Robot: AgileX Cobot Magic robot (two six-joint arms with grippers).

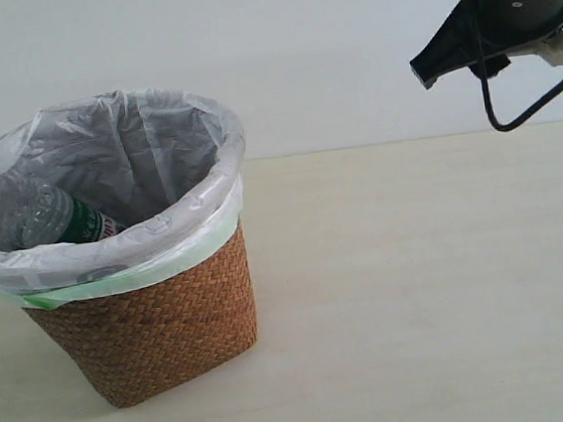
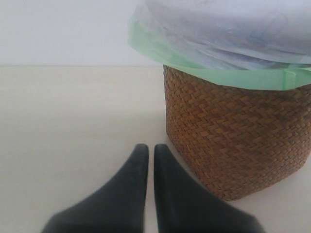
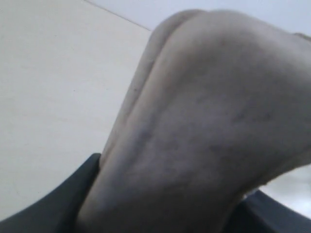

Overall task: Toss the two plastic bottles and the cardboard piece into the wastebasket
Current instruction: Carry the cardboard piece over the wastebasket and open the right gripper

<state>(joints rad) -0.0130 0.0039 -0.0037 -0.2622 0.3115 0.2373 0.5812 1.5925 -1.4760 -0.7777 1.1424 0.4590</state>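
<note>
My right jaws pinch the cardboard piece [image 3: 209,121], left jaws pressed together; releasing short of the lower-left wastebasket [image 1: 164,332] would litter the counter [image 1: 420,307].

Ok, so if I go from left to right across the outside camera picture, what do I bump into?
The wastebasket, with a green-label bottle lying inside it → the right gripper, up high, gripping the cardboard piece.

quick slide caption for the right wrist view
Right gripper shut on the beige cardboard piece, which fills most of the view, with the pale table behind.
</note>
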